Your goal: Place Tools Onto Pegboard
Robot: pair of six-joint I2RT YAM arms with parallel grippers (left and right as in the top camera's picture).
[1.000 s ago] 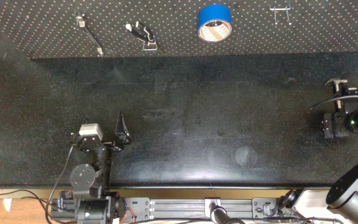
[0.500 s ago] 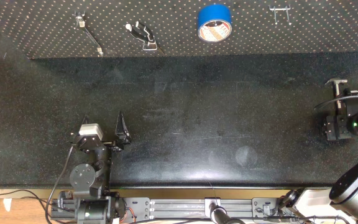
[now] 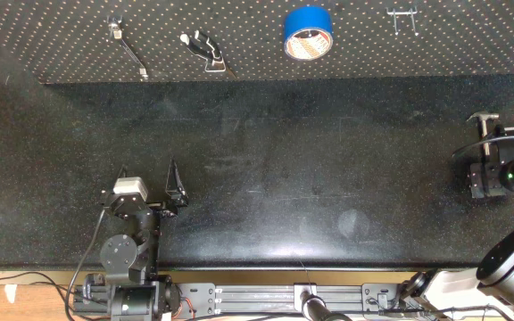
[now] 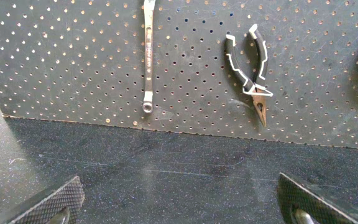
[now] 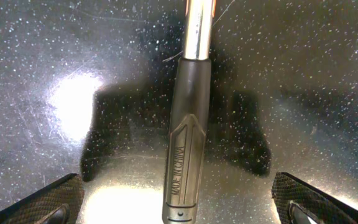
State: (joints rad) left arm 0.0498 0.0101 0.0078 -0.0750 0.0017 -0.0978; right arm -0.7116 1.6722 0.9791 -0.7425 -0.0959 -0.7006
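Observation:
A hammer lies on the black table at the far right, its metal head (image 3: 483, 119) toward the pegboard (image 3: 61, 36). My right gripper (image 3: 494, 171) hangs directly over the hammer's dark rubber handle (image 5: 184, 155). It is open, with a finger on each side of the handle and well apart from it. On the pegboard hang a wrench (image 3: 129, 49), pliers (image 3: 206, 51) and a blue tape roll (image 3: 308, 33). My left gripper (image 3: 148, 181) is open and empty near the table's front left. It faces the wrench (image 4: 148, 56) and the pliers (image 4: 250, 68).
A pair of bare metal hooks (image 3: 402, 18) sticks out of the pegboard at the upper right. The table (image 3: 284, 160) between the two arms is bare black stone. Cables and the arm bases run along the front edge.
My right gripper has shifted slightly to the right over the hammer handle. The left arm and the hung tools have not moved.

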